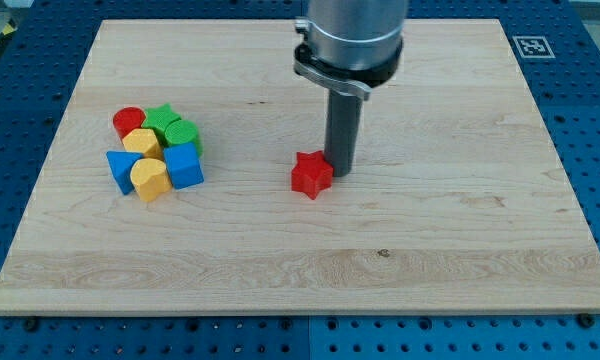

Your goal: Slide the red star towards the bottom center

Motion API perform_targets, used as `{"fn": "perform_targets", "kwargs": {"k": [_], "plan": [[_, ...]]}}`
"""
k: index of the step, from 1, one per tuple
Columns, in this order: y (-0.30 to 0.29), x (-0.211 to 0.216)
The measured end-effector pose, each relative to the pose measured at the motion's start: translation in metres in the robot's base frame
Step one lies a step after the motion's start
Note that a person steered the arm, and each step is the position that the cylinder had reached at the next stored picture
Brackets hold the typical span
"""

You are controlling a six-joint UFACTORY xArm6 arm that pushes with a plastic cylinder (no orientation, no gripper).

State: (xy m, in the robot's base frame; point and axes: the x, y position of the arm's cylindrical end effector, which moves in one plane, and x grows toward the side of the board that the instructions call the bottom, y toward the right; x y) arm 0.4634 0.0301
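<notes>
The red star [311, 175] lies near the middle of the wooden board [430, 230]. My tip [339, 172] stands right beside the star, on its right and slightly toward the view's top, touching or almost touching it. The dark rod rises from there to the arm's silver body [351, 35] at the view's top.
A tight cluster of blocks sits at the view's left: a red cylinder [129, 122], a green star [161, 118], a green block [182, 134], a yellow block [142, 143], a blue triangle [121, 166], a yellow block [151, 179] and a blue cube [184, 166].
</notes>
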Motion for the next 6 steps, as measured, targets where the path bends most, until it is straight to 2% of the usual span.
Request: {"fn": "perform_targets", "kwargs": {"k": [1,3,4,5,6], "plan": [[-0.005,-0.023],[-0.048,0.02],[-0.054,0.022],[-0.016,0.023],[-0.012,0.037]]}}
